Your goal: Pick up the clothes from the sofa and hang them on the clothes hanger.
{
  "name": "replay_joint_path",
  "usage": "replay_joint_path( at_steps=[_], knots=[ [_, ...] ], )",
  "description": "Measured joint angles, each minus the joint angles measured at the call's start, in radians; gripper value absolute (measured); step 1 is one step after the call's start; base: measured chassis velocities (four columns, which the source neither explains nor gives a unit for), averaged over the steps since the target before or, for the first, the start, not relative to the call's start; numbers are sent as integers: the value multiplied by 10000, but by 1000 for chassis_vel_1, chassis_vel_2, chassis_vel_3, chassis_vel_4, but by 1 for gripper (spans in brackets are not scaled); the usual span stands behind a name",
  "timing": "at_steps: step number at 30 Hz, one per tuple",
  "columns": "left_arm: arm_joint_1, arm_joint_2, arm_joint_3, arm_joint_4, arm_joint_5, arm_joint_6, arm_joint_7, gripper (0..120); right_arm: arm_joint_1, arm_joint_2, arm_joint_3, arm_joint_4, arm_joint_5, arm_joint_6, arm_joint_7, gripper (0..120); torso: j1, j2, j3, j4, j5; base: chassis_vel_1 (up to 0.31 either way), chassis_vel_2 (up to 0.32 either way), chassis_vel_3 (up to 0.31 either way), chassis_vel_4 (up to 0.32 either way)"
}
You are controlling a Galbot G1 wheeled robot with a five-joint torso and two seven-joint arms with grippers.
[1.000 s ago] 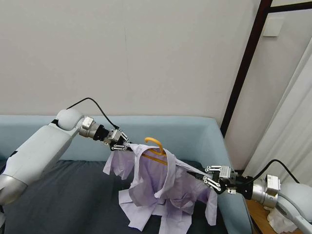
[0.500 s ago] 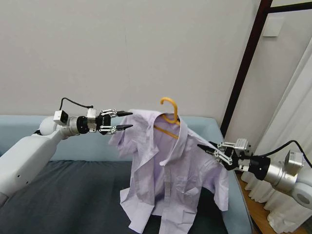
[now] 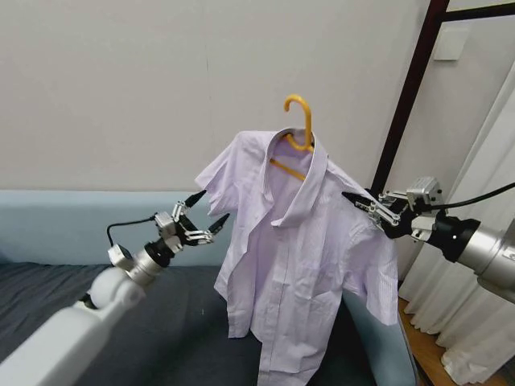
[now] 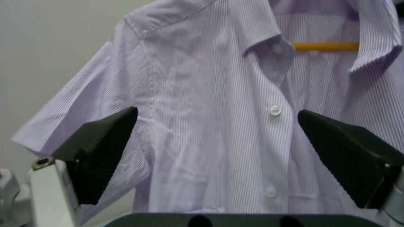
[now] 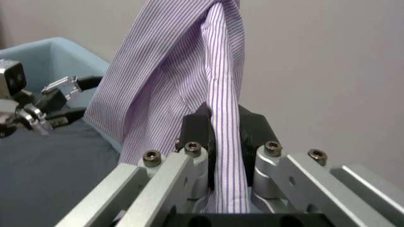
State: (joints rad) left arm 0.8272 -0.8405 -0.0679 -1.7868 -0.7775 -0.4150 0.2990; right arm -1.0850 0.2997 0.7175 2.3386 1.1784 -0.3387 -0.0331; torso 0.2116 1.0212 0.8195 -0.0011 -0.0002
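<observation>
The left gripper (image 3: pixel 209 207) hangs over the blue sofa (image 3: pixel 48 229), its claw spread wide and empty, just beside the sleeve of the lilac striped shirt (image 3: pixel 298 249). Farther out, the right gripper (image 3: pixel 364 206) is clenched on the shirt's other shoulder. The shirt hangs on a yellow hanger (image 3: pixel 299 121), raised before the pale wall (image 3: pixel 121 88).

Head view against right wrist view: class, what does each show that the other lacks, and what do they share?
The head view adds the yellow hanger inside the collar and the shirt front hanging full length. The right wrist view adds a close look at striped cloth pinched between the right gripper jaws. Both share the shirt, the open left gripper and the blue sofa.
</observation>
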Motion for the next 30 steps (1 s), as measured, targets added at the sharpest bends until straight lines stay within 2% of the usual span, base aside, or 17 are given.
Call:
replay_joint_path(
  at_steps=[4, 7, 18, 25, 30],
  knots=[
    [230, -523, 337, -204, 1224, 158, -1512, 100, -35, -27, 87, 303, 198, -401, 570, 7, 1, 0, 0, 0, 1, 0, 0, 0, 0],
    [229, -732, 458, -117, 1533, 171, -1803, 100, -34, -88, 193, 358, 334, -663, 743, 7, 1, 0, 1, -2, 2, 0, 0, 0, 0],
    [297, -1596, 770, 108, 1898, 170, -1711, 100, 36, -251, 500, 382, 1003, -1304, 1581, 7, 1, -1, 1, -2, 3, 0, 0, 0, 0],
    [1470, -2236, 86, 137, 2360, -14, -1674, 100, 81, -270, 919, 132, 2116, -1803, 3635, 7, 2, -1, 2, 1, 0, 0, 0, 0, 0],
    [2466, -2842, -399, -66, 2820, -220, -1876, 100, 49, -189, 1283, 163, 2211, -2338, 5112, 7, 1, -1, 1, 1, 1, 0, 0, 0, 0]
  ],
)
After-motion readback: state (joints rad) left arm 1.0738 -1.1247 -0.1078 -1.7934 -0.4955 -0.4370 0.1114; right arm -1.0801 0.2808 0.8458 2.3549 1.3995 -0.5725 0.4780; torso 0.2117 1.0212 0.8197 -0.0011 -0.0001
